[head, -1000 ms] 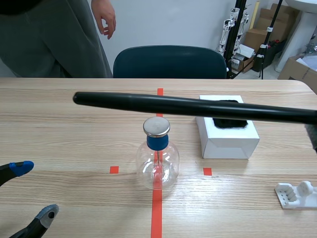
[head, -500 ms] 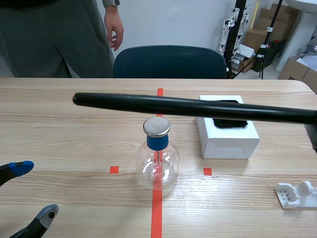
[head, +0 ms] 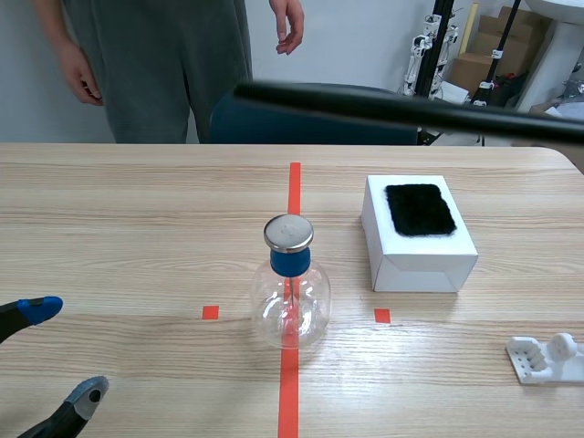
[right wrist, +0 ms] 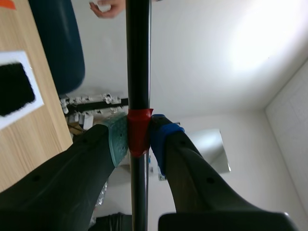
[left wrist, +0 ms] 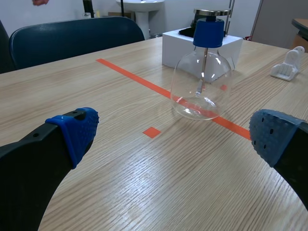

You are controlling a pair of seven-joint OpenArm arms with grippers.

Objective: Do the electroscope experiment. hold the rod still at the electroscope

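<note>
The electroscope (head: pixel 290 290) is a clear round flask with a blue collar and a flat metal cap, standing on the red centre line. The long black rod (head: pixel 383 108) hangs high over the table's far edge, well above and behind the cap, its tip pointing left. My right gripper (right wrist: pixel 138 137) is shut on the rod (right wrist: pixel 138 57) at a red tape band. At the near left my left gripper (head: pixel 64 351) is open and holds nothing. In the left wrist view the electroscope (left wrist: pixel 201 82) stands ahead of my left gripper (left wrist: pixel 173 139).
A white box (head: pixel 420 251) with a black fur patch (head: pixel 419 209) on top sits right of the flask. A small white stand (head: pixel 546 358) lies at the near right. A person (head: pixel 164 64) stands behind a dark chair (head: pixel 274 123) at the far side.
The rod has risen from just above the electroscope's cap to high over the far edge. The person has stepped to the right. The left gripper has not moved.
</note>
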